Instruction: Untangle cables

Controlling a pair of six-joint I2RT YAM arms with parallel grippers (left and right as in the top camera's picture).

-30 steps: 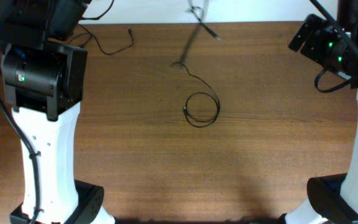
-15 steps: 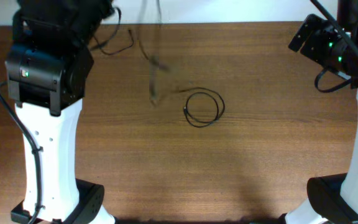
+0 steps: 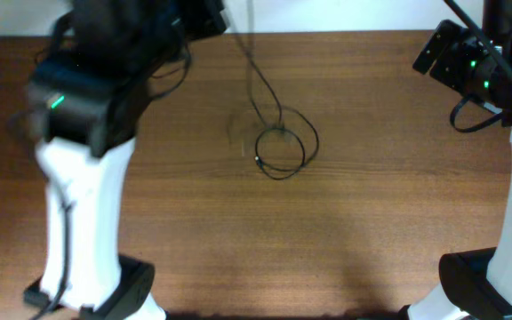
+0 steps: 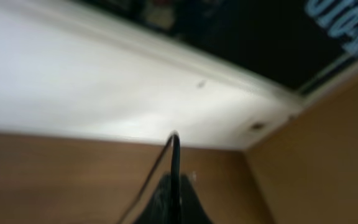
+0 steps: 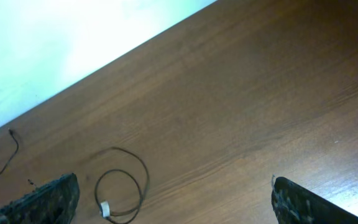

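One thin black cable (image 3: 259, 158) lies as a small coil on the middle of the wooden table (image 3: 380, 204); it also shows in the right wrist view (image 5: 104, 210) with a pale plug end. A second strand (image 3: 258, 76) rises from the coil toward the back edge. My left gripper (image 3: 212, 13), blurred at the back, is shut on this strand (image 4: 175, 155), as its fingers (image 4: 176, 190) show in the left wrist view. My right gripper (image 5: 173, 205) is open and empty, high at the back right (image 3: 436, 52). A third strand (image 5: 5, 155) lies at the back left.
The white arm columns and black bases stand at the front left (image 3: 83, 231) and front right (image 3: 505, 258). A white wall (image 4: 73, 81) runs behind the table's back edge.
My left arm has swung right along the back edge, carrying the lifted strand back over the coil. The coil has shifted slightly left. The right arm has not moved.
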